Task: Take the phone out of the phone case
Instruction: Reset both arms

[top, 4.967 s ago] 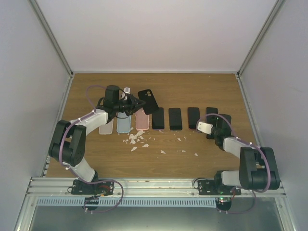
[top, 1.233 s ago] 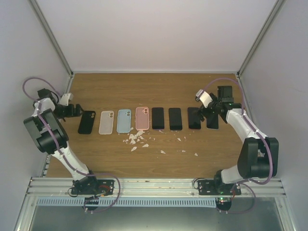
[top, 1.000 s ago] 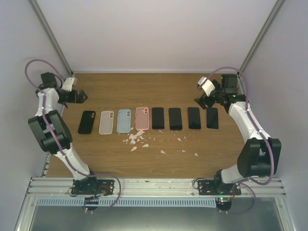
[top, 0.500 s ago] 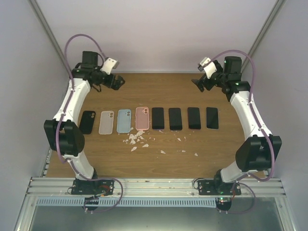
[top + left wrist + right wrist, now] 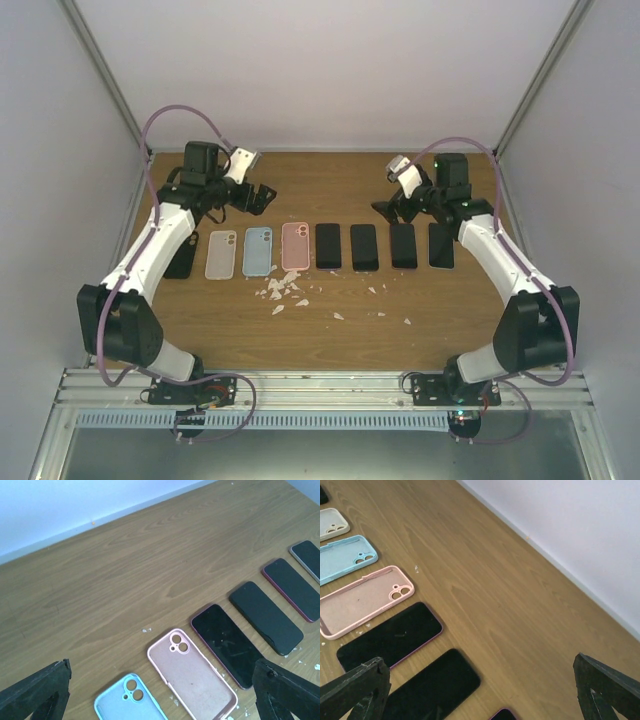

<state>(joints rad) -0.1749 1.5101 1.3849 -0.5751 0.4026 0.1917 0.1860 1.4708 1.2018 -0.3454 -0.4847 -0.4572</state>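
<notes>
the first phone (image 5: 328,245) lies flat and screen-up in the middle of the table (image 5: 440,320), in a row that runs left to right. the only things nearer to the arm bases are some pale crumbs (image 5: 285,290), scattered just in front of the row. to its right, each a little apart from the next, lie the second phone (image 5: 364,247), the third phone (image 5: 403,245) and the fourth phone (image 5: 441,245), all dark-screened. just beside the first phone on its left is the pink case (image 5: 294,246), open side up, with the blue case (image 5: 258,250) and the cream case (image 5: 220,254) further left. the black case (image 5: 181,262) lies at the left end, partly hidden under the left arm (image 5: 150,250). no phone touches a case.

beyond the row, the left gripper (image 5: 257,198) hangs over bare wood behind the blue and pink cases. its fingers (image 5: 35,690) are spread wide with nothing between them. the right gripper (image 5: 390,212) hovers behind the second and third phones, also spread wide and holding nothing. its wrist view looks down on the pink case and the first two phones. farthest away, the table ends at the plain back wall (image 5: 320,80).
</notes>
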